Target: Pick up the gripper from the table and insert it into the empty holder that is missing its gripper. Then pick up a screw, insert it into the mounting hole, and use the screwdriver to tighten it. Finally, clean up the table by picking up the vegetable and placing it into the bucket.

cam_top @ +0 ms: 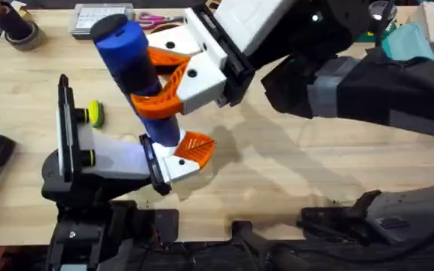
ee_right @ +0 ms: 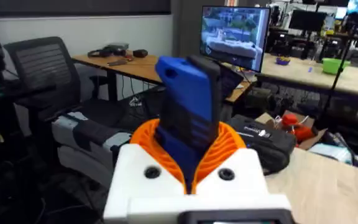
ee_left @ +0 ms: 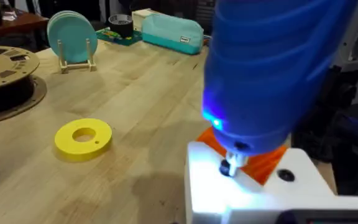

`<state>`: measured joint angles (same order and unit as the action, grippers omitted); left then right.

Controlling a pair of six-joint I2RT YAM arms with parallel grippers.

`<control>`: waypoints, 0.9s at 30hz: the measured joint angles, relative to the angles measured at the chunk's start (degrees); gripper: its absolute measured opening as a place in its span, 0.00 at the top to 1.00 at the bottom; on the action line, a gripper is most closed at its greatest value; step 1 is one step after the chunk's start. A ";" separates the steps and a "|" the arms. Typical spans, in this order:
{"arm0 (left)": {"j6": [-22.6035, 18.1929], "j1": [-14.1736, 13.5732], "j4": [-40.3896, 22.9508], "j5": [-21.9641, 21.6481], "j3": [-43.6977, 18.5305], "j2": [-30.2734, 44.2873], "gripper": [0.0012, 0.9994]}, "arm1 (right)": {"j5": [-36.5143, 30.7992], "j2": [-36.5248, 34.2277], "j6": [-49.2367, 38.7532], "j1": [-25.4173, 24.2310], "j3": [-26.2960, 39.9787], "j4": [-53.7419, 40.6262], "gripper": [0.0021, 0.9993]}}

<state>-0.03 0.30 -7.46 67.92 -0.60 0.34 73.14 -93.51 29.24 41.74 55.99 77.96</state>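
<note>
Two orange ribbed fingers of the right tool (cam_top: 160,86) close around the bright blue cylindrical screwdriver (cam_top: 130,56), its bit on the white angular holder (cam_top: 175,167) above the light wooden surface (cam_top: 277,165); the left tool's opening I cannot tell.

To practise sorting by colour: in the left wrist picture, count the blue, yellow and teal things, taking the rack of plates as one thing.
Blue: 1, the screwdriver
Yellow: 1, the ring
Teal: 2, the rack of plates and the case
Total: 4
</note>
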 joint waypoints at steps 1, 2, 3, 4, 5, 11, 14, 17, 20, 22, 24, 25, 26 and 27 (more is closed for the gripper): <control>0.00 0.00 0.00 0.00 0.00 0.00 1.00 | 0.00 0.00 -0.15 -0.01 0.00 0.18 0.98; 0.00 0.00 0.00 0.00 0.00 0.00 1.00 | 0.00 0.00 -0.20 -0.02 0.00 0.28 0.98; 0.00 0.00 0.00 0.00 0.00 0.00 1.00 | 0.02 0.00 -0.32 0.00 0.00 0.28 0.98; 0.00 0.00 0.00 0.00 0.00 0.00 1.00 | 0.02 0.00 -0.39 -0.02 -0.02 0.28 0.98; 0.00 0.00 0.00 0.01 0.00 0.00 1.00 | 0.02 0.00 -0.42 -0.02 -0.02 0.31 0.98; 0.00 0.00 0.00 0.00 0.00 0.00 1.00 | -0.21 0.00 0.82 -0.06 -0.02 5.22 0.98; -0.02 0.00 0.00 0.00 0.00 0.00 1.00 | -0.35 0.00 2.86 -0.31 0.21 6.25 0.98; -0.54 0.00 0.00 0.00 0.00 0.00 1.00 | -0.17 0.00 5.40 -1.03 1.89 6.20 0.98; -1.08 0.00 0.00 0.00 0.00 0.00 1.00 | 0.09 0.00 7.62 -1.58 5.54 6.20 0.98; -1.27 0.00 0.00 0.00 0.00 0.00 1.00 | 0.31 0.00 8.70 -1.68 8.39 5.72 0.98; -1.33 0.00 0.00 0.00 0.00 0.00 1.00 | 0.67 0.00 9.48 -1.68 11.11 4.11 0.98; -1.36 0.00 0.00 0.00 0.00 0.00 1.00 | 0.92 0.00 9.81 -1.68 12.53 2.88 0.98; -1.41 0.00 0.00 0.00 0.00 0.00 1.00 | 1.19 0.00 9.92 -1.68 13.58 1.74 0.98; -1.49 0.00 0.00 0.00 0.00 0.00 1.00 | 1.38 0.00 10.10 -1.68 14.57 0.80 0.98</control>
<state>-1.52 0.30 -7.46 67.92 -0.60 0.34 74.53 -93.51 39.35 40.05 70.56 78.76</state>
